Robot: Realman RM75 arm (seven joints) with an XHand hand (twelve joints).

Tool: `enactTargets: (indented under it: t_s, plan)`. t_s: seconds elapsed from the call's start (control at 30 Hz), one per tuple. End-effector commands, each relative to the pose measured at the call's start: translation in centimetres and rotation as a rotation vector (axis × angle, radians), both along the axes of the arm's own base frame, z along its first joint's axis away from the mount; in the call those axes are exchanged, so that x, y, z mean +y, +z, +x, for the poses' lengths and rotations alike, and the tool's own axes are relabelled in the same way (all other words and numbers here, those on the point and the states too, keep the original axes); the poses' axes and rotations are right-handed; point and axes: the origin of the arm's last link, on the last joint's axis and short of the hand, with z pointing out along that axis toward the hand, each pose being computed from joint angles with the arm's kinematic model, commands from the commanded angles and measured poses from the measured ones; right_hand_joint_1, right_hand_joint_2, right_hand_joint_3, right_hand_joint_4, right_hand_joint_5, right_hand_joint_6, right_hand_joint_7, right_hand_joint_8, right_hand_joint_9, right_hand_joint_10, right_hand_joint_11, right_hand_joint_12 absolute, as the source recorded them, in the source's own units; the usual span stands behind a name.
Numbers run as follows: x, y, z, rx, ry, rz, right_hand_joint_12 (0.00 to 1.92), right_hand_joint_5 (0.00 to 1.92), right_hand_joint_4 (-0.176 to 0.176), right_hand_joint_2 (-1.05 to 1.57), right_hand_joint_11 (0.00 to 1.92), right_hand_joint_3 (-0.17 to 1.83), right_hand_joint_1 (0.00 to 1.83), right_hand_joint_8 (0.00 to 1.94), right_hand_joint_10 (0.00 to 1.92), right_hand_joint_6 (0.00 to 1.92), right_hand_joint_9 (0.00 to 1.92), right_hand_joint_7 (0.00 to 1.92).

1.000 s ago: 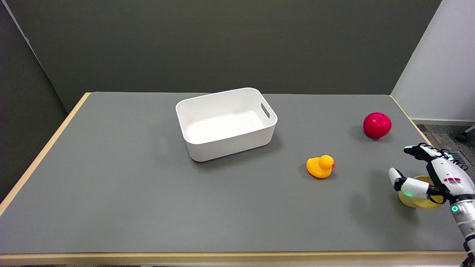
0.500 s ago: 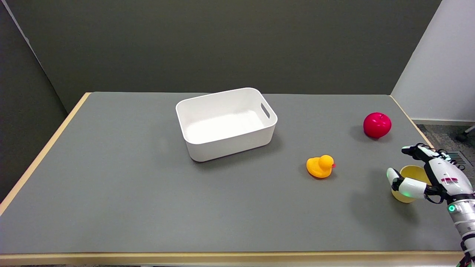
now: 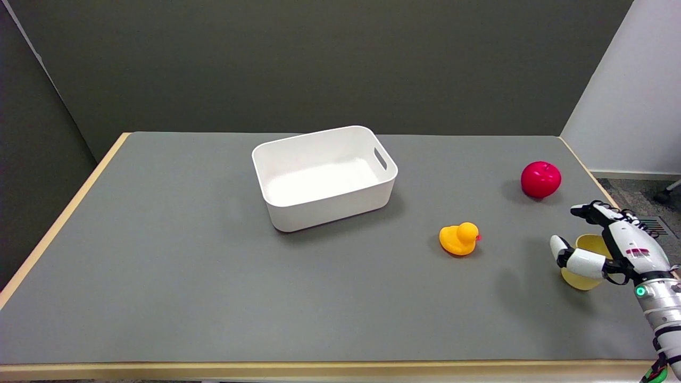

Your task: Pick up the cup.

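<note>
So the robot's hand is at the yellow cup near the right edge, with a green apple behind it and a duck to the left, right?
Nearly. The apple is red, not green, as the head view shows. The rest holds: the right hand is at the yellow cup near the table's right edge, with the duck to the left.

Right hand (image 3: 612,250) sits at the table's (image 3: 159,298) right edge, open round the yellow cup (image 3: 582,279). Nearest obstacles: red apple (image 3: 540,180) behind it, yellow duck (image 3: 459,239) to its left, both apart from the cup. White bin (image 3: 324,207) stands mid-table, well apart. Open grey surface across the near strip and whole left half.
</note>
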Motion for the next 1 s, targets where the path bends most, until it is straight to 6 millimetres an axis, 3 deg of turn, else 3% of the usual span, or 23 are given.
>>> enactTargets:
  t_s: [0.03, 0.73, 0.9, 1.0]
  plan:
    - [0.2, -0.3, -0.6, -0.019, -0.006, -0.011, 1.06, 0.3, -0.082, 0.61, 0.0, 0.95, 0.57, 0.56, 0.84, 0.61, 0.22, 0.31]
    - [2.3, -1.7, -1.3, -0.011, 0.005, -0.01, 1.06, 0.3, -0.083, 0.61, 0.0, 0.95, 0.57, 0.56, 0.84, 0.61, 0.22, 0.32]
    - [1.9, -1.7, -1.0, 0.03, 0.013, 0.008, 1.24, 0.33, -0.085, 0.63, 0.01, 0.89, 0.65, 0.6, 0.98, 0.63, 0.29, 0.42]
    - [1.4, -1.8, -0.6, 0.071, 0.045, 0.017, 1.42, 0.46, -0.077, 0.67, 0.16, 0.92, 0.75, 0.96, 1.23, 0.89, 0.45, 0.53]
